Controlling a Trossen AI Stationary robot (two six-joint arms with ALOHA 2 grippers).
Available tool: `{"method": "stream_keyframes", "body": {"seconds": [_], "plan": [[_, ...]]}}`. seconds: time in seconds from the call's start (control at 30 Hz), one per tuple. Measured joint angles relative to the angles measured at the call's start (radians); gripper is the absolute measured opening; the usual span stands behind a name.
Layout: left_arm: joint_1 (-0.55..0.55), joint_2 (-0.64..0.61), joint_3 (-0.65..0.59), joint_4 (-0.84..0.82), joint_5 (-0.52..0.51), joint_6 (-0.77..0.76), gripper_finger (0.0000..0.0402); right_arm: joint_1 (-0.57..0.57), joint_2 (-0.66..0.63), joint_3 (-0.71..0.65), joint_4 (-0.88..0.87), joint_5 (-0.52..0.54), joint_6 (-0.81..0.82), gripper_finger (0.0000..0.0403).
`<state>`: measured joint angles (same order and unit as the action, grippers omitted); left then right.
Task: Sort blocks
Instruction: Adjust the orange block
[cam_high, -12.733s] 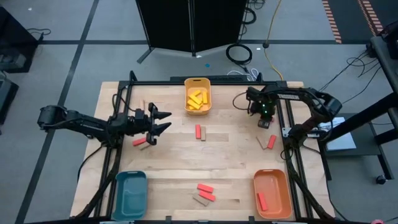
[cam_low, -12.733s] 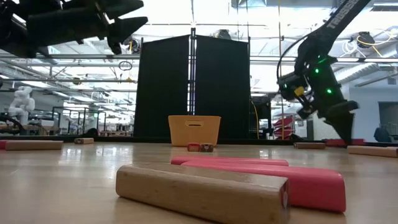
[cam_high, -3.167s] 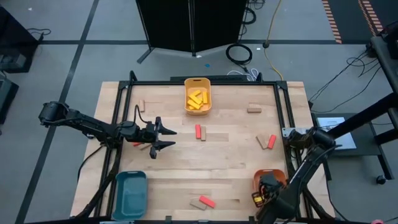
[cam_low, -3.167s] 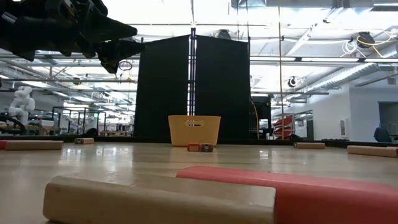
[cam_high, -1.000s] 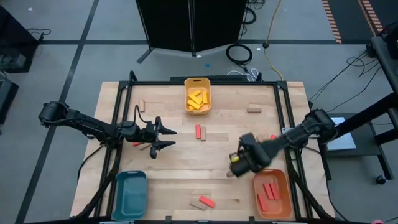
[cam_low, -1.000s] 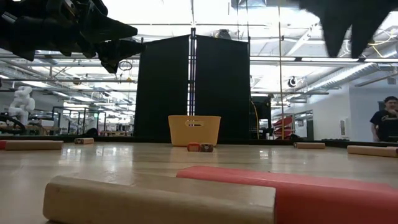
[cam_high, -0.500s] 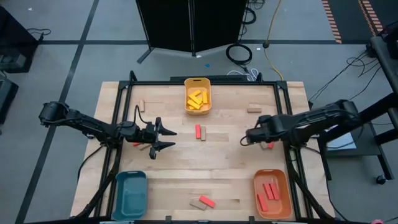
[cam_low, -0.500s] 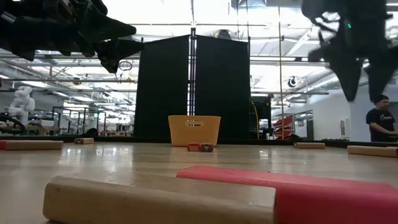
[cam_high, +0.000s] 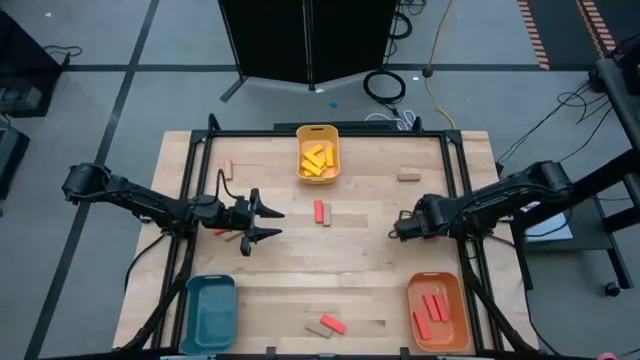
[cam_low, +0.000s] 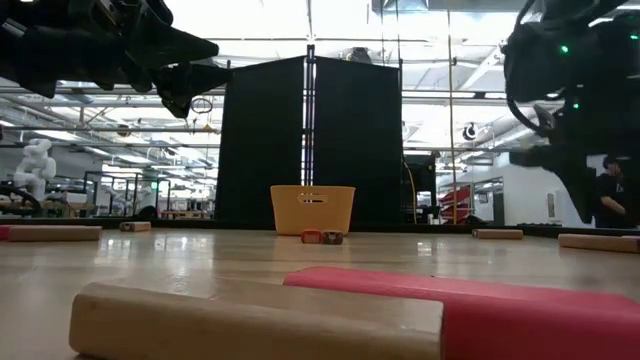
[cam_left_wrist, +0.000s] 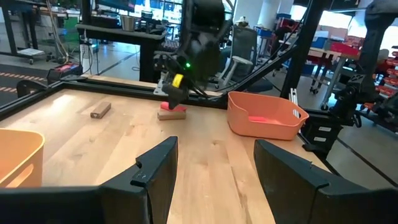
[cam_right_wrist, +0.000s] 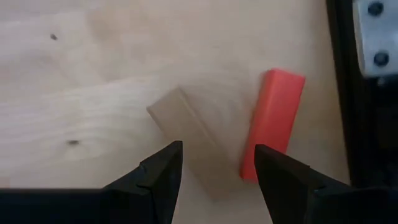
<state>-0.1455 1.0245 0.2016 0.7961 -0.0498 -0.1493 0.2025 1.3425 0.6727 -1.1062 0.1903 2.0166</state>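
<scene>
My right gripper (cam_high: 410, 226) hangs open over a tan block (cam_right_wrist: 193, 149) and a red block (cam_right_wrist: 273, 124), which lie flat side by side near the table's right edge. The tan block's near end shows between its fingers, which touch nothing. My left gripper (cam_high: 268, 222) waits open above the table's left half, beside a red and a tan block (cam_high: 222, 232). Other blocks lie flat: a red and tan pair (cam_high: 322, 212) mid-table, tan ones (cam_high: 408, 175) (cam_high: 228, 168) farther back, a tan and red pair (cam_high: 327, 324) near the front edge.
A yellow tray (cam_high: 318, 155) with yellow blocks stands at the far edge. Near the front stand a teal tray (cam_high: 210, 308) on the left and an orange tray (cam_high: 437, 312) holding red blocks on the right. A black rail (cam_right_wrist: 348, 93) runs close beside the red block.
My right gripper has swung from beside the orange tray toward the table's far and right edges, and has then come down over the tan and red blocks there. Its fingers have stayed open.
</scene>
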Motion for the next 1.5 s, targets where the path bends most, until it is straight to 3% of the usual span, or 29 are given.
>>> {"method": "stream_keyframes", "body": {"seconds": [0.17,0.33,0.53,0.8,0.97,1.33,1.5], "plan": [[0.000,0.000,0.000,0.001,0.000,0.003,0.0207,0.067,0.100,0.002,0.006,-0.002,0.165,0.0185],[0.000,0.000,0.000,-0.002,0.000,0.029,0.0207,0.114,0.118,0.002,-0.014,0.019,0.297,0.0185],[0.000,0.000,0.000,-0.010,0.000,0.038,0.0207,0.098,0.119,0.037,-0.045,0.025,0.303,0.0185],[0.000,0.000,0.000,-0.030,0.000,0.053,0.0207,0.036,0.119,0.110,-0.333,0.016,0.298,0.0185],[0.000,0.000,0.000,-0.027,0.000,0.052,0.0207,0.007,0.145,0.077,-0.294,0.043,0.293,0.0185],[0.000,0.000,0.000,-0.020,0.000,0.050,0.0207,0.006,0.425,0.072,-0.241,-0.042,0.305,0.0185],[0.000,0.000,0.000,-0.024,0.000,0.050,0.0207,0.004,0.482,0.054,-0.159,-0.028,0.313,0.0184]]}}
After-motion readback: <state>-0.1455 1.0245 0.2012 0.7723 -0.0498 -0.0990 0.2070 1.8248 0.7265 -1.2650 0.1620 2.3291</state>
